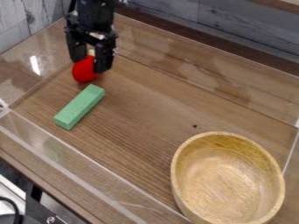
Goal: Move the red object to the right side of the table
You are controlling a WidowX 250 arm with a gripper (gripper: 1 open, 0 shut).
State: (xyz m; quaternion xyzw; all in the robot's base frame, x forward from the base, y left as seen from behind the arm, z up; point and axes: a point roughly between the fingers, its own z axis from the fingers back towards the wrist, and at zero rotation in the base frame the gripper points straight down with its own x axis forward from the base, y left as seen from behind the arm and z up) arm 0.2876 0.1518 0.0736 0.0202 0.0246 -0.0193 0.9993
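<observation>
The red object (82, 73) is a small rounded toy lying at the back left of the dark wood-grain table (176, 96). My gripper (89, 59) points straight down directly over it, open, with one black finger on each side of the toy's top. The fingers hide the toy's upper part. I cannot tell whether the fingers touch it. Nothing is held.
A green rectangular block (79, 106) lies just in front of the red object. A round light wooden bowl (177, 166) stands at the front right. Low clear acrylic walls (35, 39) border the tabletop.
</observation>
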